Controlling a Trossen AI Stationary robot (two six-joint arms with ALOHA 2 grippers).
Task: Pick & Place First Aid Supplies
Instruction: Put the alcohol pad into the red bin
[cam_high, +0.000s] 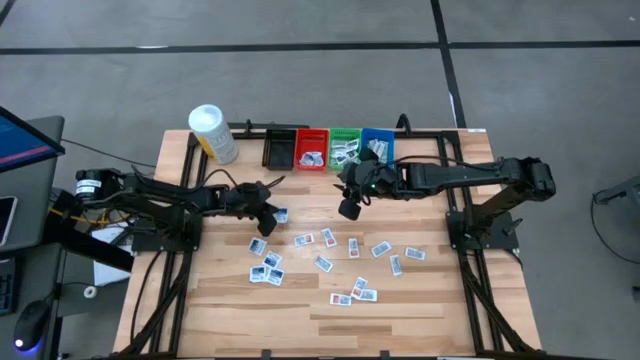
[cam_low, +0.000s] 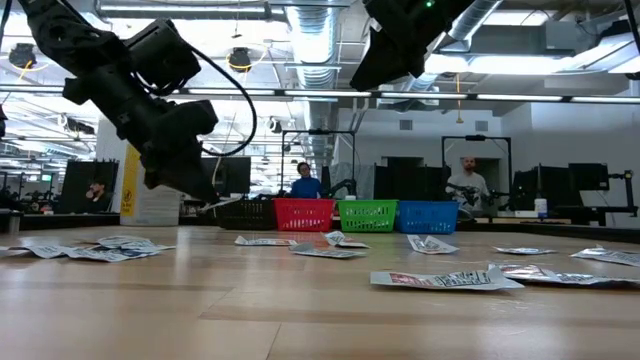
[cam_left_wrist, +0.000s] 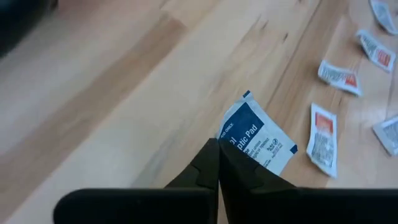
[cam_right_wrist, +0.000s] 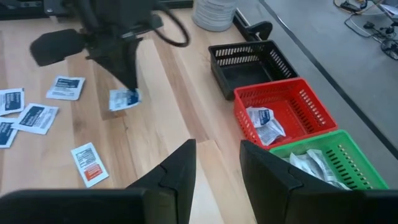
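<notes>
My left gripper (cam_high: 272, 214) is shut on a white packet with a blue panel (cam_left_wrist: 260, 138), held over the table's left half; the right wrist view shows the same packet (cam_right_wrist: 124, 98) at the fingertips. Several other first aid packets (cam_high: 330, 262) lie flat, scattered over the middle of the table. My right gripper (cam_right_wrist: 217, 163) hangs open above the table in front of the bins, with nothing between its fingers. My left gripper pinches the packet between its two shut fingers at one end, close to a corner (cam_left_wrist: 237, 147). The fingers slant down toward the table's right side. The rest of the packet sticks out beyond the fingertips, lifted clear of the table.
A row of small bins stands at the far edge: black (cam_high: 279, 150), red (cam_high: 311, 148), green (cam_high: 345, 147) and blue (cam_high: 377, 146); the red and green ones hold packets. A white-capped yellow bottle (cam_high: 213, 133) stands at the far left. People show in the room behind the table.
</notes>
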